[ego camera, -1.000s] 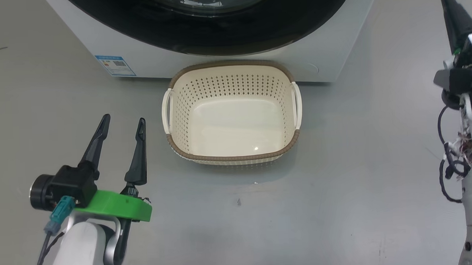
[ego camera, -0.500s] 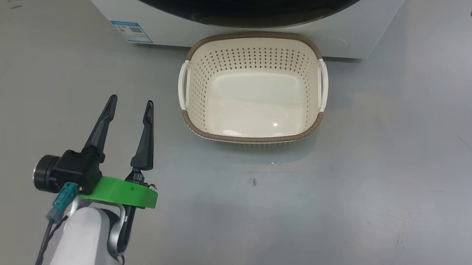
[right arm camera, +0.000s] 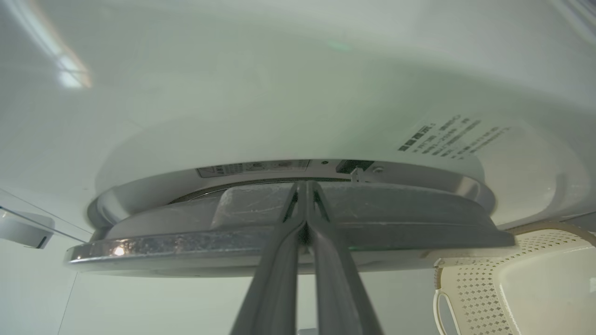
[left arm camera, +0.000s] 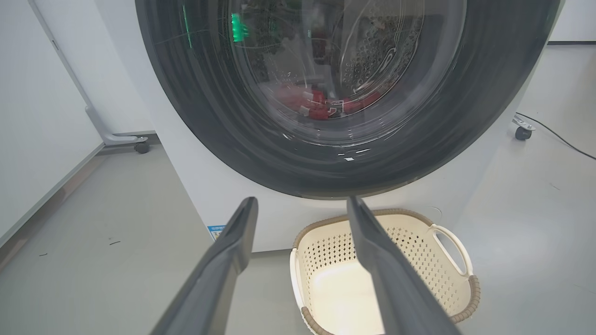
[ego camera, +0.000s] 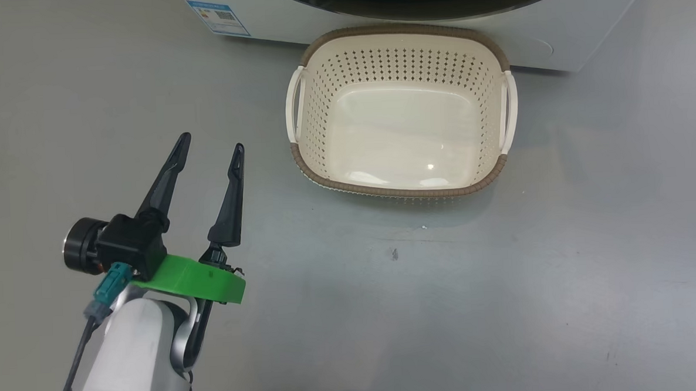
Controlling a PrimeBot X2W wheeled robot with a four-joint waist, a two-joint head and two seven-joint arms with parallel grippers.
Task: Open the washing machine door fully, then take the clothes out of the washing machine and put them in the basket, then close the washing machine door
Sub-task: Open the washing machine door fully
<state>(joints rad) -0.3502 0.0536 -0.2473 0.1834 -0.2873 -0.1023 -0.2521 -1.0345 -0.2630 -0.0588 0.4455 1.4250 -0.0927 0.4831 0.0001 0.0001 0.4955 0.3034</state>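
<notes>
In the last second the head camera has swung, so the basket (ego camera: pixel 403 192) and the washing machine (ego camera: pixel 582 38) behind it, at its 12 o'clock, have slid up and to the right in the head view. That is the camera's move; the basket itself sits where it did on the floor (ego camera: pixel 505 300), empty, just in front of the machine. The left end effector (ego camera: pixel 211 141) has kept its pose, fingers apart and holding nothing, with the basket at about its 2 o'clock. The right end effector (right arm camera: pixel 305 184) has its fingers pressed together. Its tips are at the seam between the rim of the door (left arm camera: pixel 195 116) and the white front, at 12 o'clock in the right wrist view. Whether the door has started to lift off the front I cannot tell. The red clothes (left arm camera: pixel 316 102) lie low in the drum behind the glass. So the task looks to be at its first step, levering the door open, with nothing unloaded yet.
</notes>
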